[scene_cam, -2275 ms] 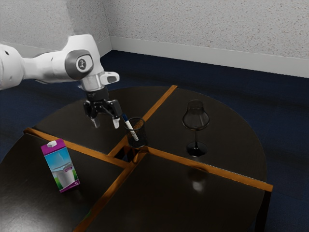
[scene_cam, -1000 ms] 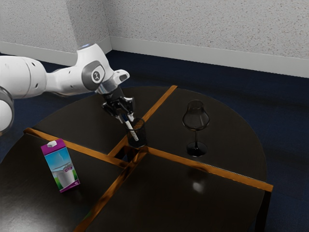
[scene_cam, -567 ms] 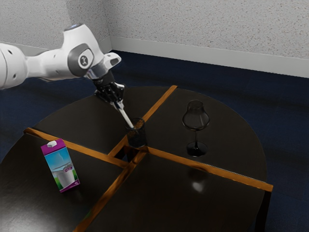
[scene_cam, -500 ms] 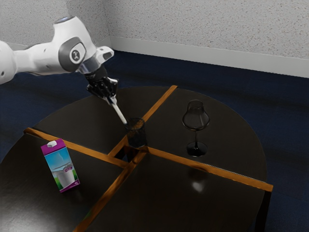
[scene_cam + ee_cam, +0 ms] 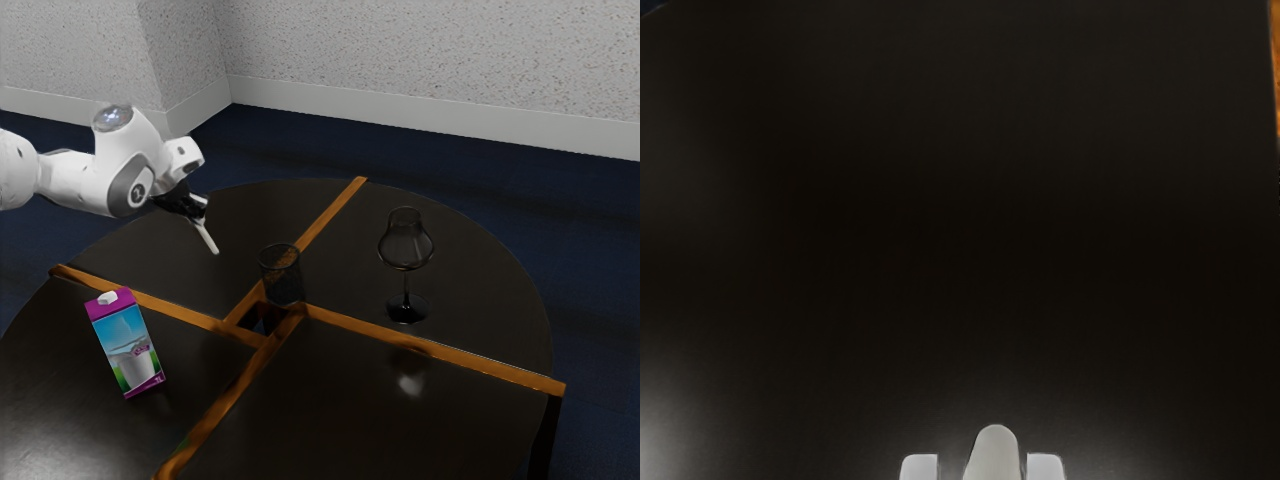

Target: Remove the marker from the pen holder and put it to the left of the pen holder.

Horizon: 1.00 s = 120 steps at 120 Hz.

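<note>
1. The counter is round, dark and glossy, divided by crossing orange-brown wooden strips, with a small opening near the crossing.
2. The white robot arm comes in from the exterior view's left; a grey joint cover bears a small dark logo, too small to make out.
3. The milk carton stands on the counter, nearer the camera than the pen holder, with a purple top, a white cap and a glass of milk pictured on blue. Its lettering is too small to read.
4. The wine glass, clear and stemmed, stands upright at the exterior view's right of the pen holder, well apart from it.
5. The black tool is closed around the marker, whose rounded end shows between the pale fingertips in the wrist view.
6. The pen holder, a dark mesh cup, stands upright beside the opening.
7. The marker, whitish, hangs tilted above the counter, outside the pen holder and apart from it, at the exterior view's left.
</note>
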Motion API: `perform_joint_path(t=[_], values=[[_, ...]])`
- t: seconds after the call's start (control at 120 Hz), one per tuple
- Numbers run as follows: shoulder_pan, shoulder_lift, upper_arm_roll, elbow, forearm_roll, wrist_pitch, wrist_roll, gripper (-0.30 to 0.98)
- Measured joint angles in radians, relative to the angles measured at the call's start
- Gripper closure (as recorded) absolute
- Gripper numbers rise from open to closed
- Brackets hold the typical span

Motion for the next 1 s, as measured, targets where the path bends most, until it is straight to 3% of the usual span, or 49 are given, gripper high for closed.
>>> perform_joint_path(t=[0.033,0.25,0.367,0.4,0.525,0.6,0.767,1.0], values=[[0.0,0.009,0.0,0.0,0.009,0.036,0.008,0.78],[0.004,0.017,-0.001,-0.004,0.014,0.166,0.074,0.32],[-0.002,-0.191,-0.009,-0.068,0.008,0.105,0.095,0.18],[0.002,-0.242,-0.023,-0.086,-0.001,0.061,0.098,0.16],[0.005,-0.375,-0.071,-0.093,-0.167,-0.265,0.105,0.09],[0.019,-0.403,-0.132,-0.033,-0.222,-0.478,0.106,0.06],[-0.054,-0.411,-0.196,0.028,-0.212,-0.768,0.108,0.03],[-0.032,-0.407,-0.2,0.031,-0.197,-0.912,0.109,0.01]])
